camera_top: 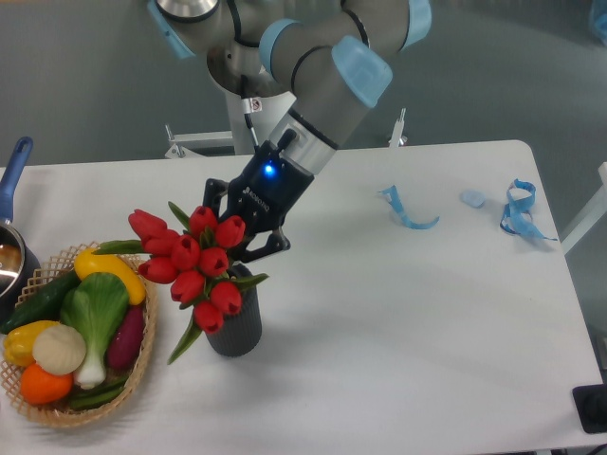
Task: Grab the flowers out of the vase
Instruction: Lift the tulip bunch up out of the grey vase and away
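While the bunch leans out to the left of its container, the hand (239, 242) is clamped on the flowers (193, 263) just behind the buds, where the stems are gathered and give a firm hold. Its two dark fingers (268, 248) reach in from the upper right, following the slant of the arm (318, 90) above. The red heads and green leaves hang over the mouth of the vase (236, 325), and one long leaf trails down its left side; whether the stem ends are clear of the rim is hidden by the buds. The vase stands upright on the white worktop (398, 313), just beside the wicker basket (57, 412) of vegetables, so a lift straight along the stems is likely safer than a sideways pull that could tip the vase or brush the basket. A blue-handled pot (11, 237) sits at the left edge, and blue ribbon scraps (408, 213) lie well apart to the right.
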